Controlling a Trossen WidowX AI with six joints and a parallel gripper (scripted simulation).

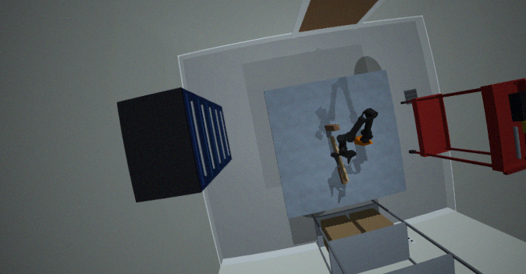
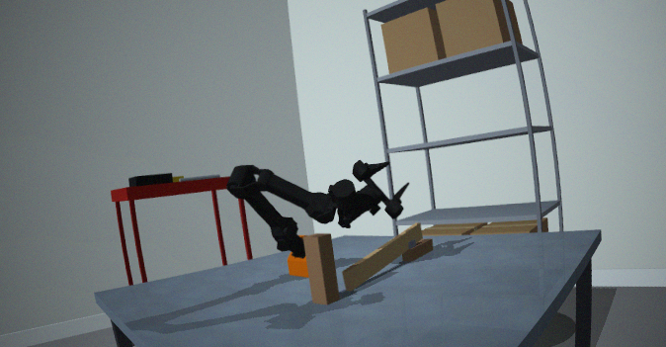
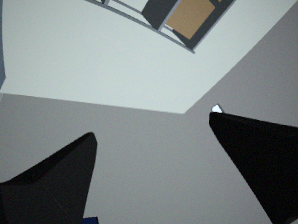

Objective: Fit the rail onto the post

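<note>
The long wooden rail [image 1: 342, 169] [image 2: 380, 257] slopes, with its near end down on the table a little away from the post and its far end raised over the low footboard block [image 2: 418, 252]. A small grey part of the bracket [image 2: 411, 243] shows beside the rail. The short wooden post [image 1: 332, 127] [image 2: 323, 269] stands upright. Its pegs and the rail's holes are not visible. My gripper [image 1: 343, 160] [image 2: 398, 173] [image 3: 153, 128] is wide open and empty, above the rail and clear of it, with its fingers pointing away from the post and upward. The wrist view shows neither rail nor post.
The arm's orange base [image 1: 364, 140] [image 2: 297, 266] is on the blue-grey table [image 1: 296, 133] [image 2: 445, 303], to one side of the rail. The upper arm and forearm bend high above the table. A shelf rack with boxes [image 1: 359, 223] [image 2: 466, 23], a red cart and a blue cabinet stand off the table.
</note>
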